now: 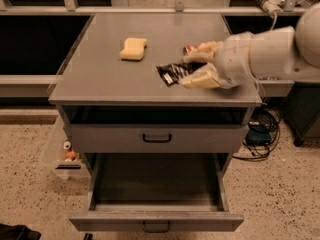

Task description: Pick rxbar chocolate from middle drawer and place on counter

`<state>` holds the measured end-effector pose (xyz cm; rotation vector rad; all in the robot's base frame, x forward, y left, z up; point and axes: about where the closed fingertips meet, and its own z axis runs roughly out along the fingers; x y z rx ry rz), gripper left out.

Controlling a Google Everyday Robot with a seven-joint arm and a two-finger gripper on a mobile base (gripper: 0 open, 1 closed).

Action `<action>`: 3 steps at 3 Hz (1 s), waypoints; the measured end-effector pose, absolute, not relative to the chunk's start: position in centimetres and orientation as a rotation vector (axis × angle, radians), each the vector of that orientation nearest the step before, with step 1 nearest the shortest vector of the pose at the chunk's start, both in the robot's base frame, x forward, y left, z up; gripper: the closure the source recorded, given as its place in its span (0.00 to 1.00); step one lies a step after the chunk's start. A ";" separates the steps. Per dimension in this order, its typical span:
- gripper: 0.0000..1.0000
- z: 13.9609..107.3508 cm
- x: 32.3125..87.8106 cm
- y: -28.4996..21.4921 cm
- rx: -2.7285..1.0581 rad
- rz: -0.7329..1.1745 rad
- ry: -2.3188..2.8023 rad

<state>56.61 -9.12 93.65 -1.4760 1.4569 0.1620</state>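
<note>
camera view, gripper (193,69) clamped on the black rxbar chocolate (171,74), held over the right part of the grey desk (100,79), yellow sponge (133,48) lying further left, red can (189,48) peeking behind the gripper, middle drawer (125,221) pulled open below, upper drawer (110,139) closed
</note>
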 end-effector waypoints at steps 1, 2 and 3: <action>1.00 95.2 61.2 -6.0 -1.520 0.215 1.362; 1.00 94.2 65.0 -2.2 -1.560 0.311 1.300; 1.00 91.9 67.4 0.1 -1.583 0.383 1.295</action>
